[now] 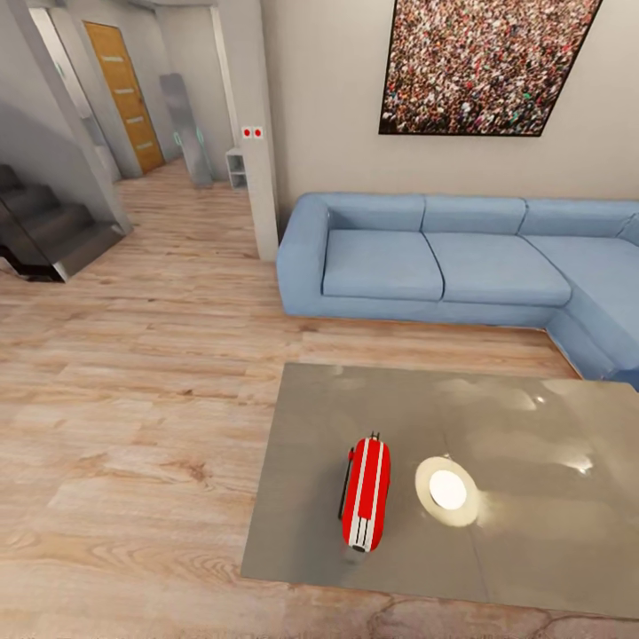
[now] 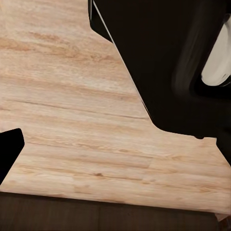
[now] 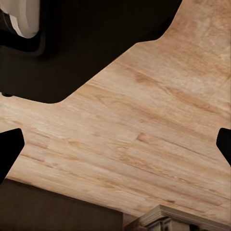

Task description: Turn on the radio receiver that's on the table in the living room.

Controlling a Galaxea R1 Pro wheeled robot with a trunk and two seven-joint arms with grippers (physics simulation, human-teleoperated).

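The living room's plank floor (image 1: pixel 133 390) and blue corner sofa (image 1: pixel 426 257) framed the glossy grey tabletop (image 1: pixel 532 426), which lay just below the head camera, so the robot seemed parked close enough to reach, though both wrist cameras looked down at bare floor, suggesting the arms hung low and unused; I could not tell whether either set of jaws was released or clenched. The radio receiver (image 1: pixel 366 493) lay flat near the tabletop's near-left part, beside a round bright reflection: a red oblong with white stripes and a short black antenna stub.
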